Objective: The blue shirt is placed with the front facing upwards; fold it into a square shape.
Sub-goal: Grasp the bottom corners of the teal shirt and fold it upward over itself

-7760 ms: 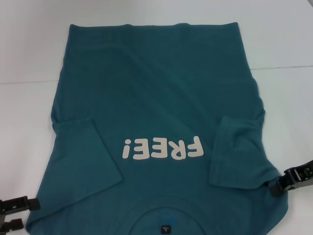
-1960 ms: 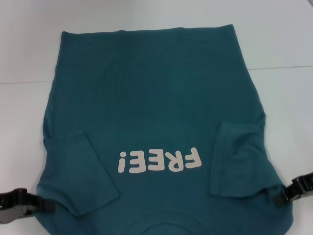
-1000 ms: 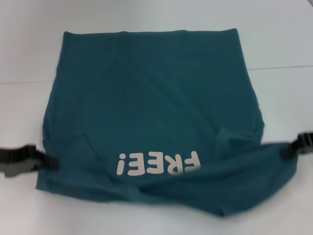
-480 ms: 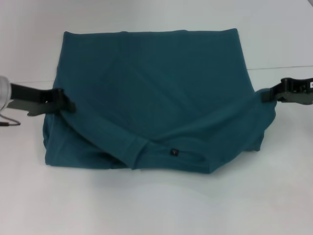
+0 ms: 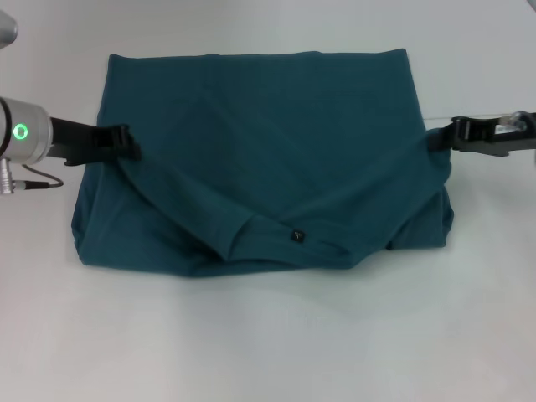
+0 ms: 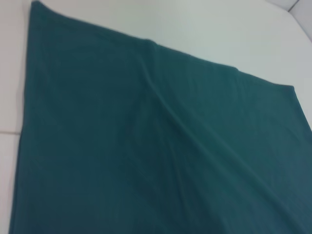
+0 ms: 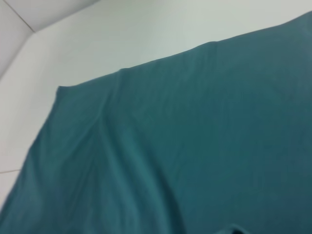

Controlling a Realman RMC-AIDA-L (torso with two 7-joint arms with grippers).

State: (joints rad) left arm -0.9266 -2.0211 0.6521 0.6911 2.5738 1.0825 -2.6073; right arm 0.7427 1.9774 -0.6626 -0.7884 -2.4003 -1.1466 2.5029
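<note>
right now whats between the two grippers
In the head view only the blue shirt spans from the left gripper to the right gripper, plain fabric up, its neck label nearer the robot.

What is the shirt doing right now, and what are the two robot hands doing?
Shirt: near half folded over the far half, plain back up, neck label showing, fold saggy in the middle.
Left gripper: shut on the shirt's left corner.
Right gripper: shut on the shirt's right corner.

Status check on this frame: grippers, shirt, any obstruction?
Left gripper and right gripper shut on blue shirt edges. Collar end folded over, label up. Nothing in the way.
</note>
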